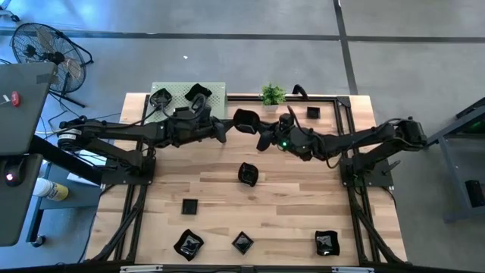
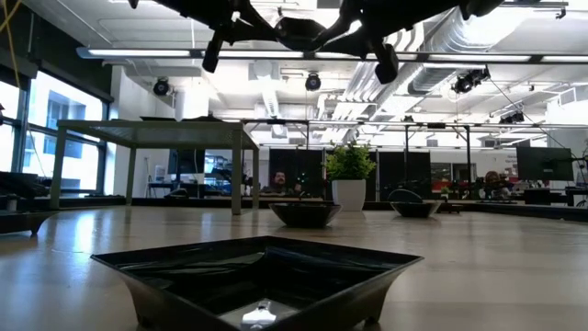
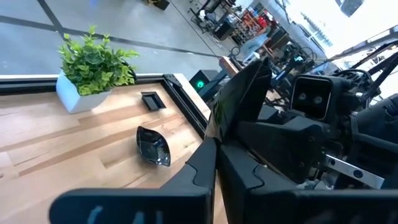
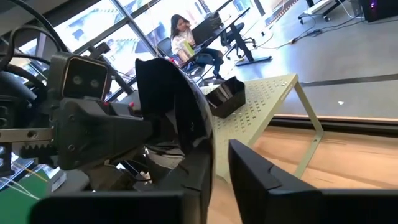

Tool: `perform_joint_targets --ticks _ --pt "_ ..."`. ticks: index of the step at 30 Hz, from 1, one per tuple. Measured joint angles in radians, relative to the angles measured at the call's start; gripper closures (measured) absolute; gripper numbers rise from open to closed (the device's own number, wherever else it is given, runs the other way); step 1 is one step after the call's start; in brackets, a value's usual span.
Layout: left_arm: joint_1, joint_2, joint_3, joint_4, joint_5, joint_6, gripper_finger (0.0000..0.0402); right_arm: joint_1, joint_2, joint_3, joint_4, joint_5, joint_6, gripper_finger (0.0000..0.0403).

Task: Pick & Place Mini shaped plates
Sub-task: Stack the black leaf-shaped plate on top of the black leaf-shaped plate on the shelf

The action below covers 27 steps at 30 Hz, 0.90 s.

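no readable writing — left gripper point(image 1: 225, 127) clamps plate point(image 1: 245, 120); right gripper point(image 1: 265, 135) slightly parted.

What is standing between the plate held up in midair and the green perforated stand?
Nothing visible but the left arm itself, whose left gripper clamps the plate. The stand already holds two plates.

Black plate point(image 1: 245, 120) held aloft, others scattered

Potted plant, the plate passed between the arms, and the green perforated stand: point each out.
Potted plant point(image 1: 273, 94), high view, its leaves.
Plate between the arms point(image 1: 245, 120), high view, its dark middle.
Green perforated stand point(image 1: 216, 90), high view, a bare part of its top.
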Motion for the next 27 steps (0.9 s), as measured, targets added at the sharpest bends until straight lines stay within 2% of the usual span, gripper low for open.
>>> perform_joint_targets --ticks 5,14,21,27 --pt "0.0 0.0 0.034 -0.054 -0.016 0.001 0.0395 0.0 0.0 0.0 0.002 -0.026 -0.004 0.0301" --pt "0.029 -0.001 0.226 -0.35 -0.064 0.081 0.04 0.0 0.0 0.0 -0.006 -0.16 0.004 0.0226" --pt "0.163 -0.002 0.354 -0.608 0.078 0.112 0.0401 0.0 0.001 0.0 -0.008 -0.198 -0.013 0.0215" --pt "0.351 -0.002 0.49 -0.878 0.233 0.227 0.0401 0.0 0.001 0.0 -0.007 -0.237 -0.035 0.0224"
